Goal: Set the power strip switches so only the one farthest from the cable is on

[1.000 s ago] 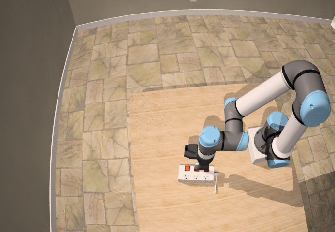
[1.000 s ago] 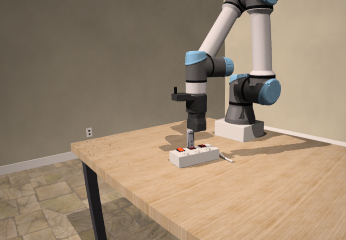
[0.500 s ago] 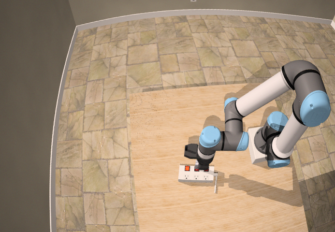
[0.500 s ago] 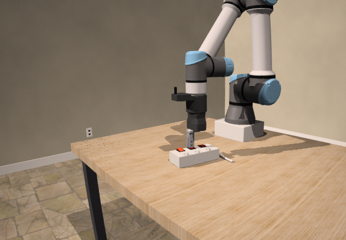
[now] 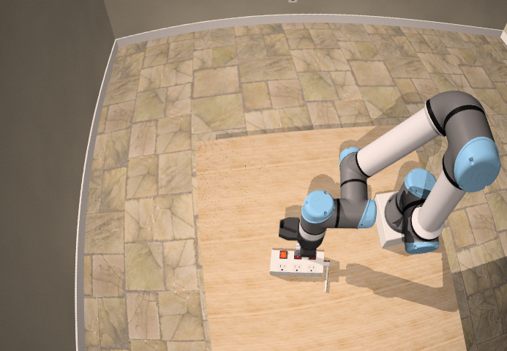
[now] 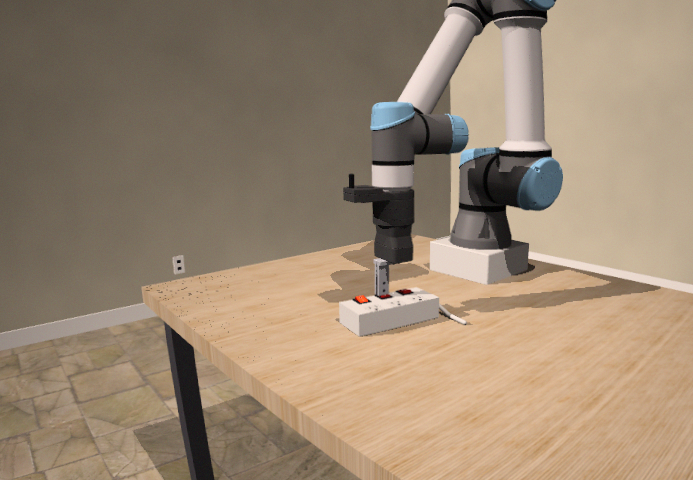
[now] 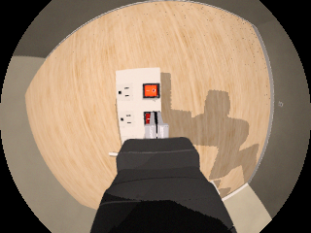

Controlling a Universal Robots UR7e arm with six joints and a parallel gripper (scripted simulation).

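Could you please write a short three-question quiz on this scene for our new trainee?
1. True or false: the gripper has its fingers shut and holds nothing.
2. Which switch on the power strip glows brightest? A) nearest the cable B) middle switch C) farthest switch
3. Fill in: the fingers stand over the ___ switch.

Key: 1 true; 2 C; 3 middle.
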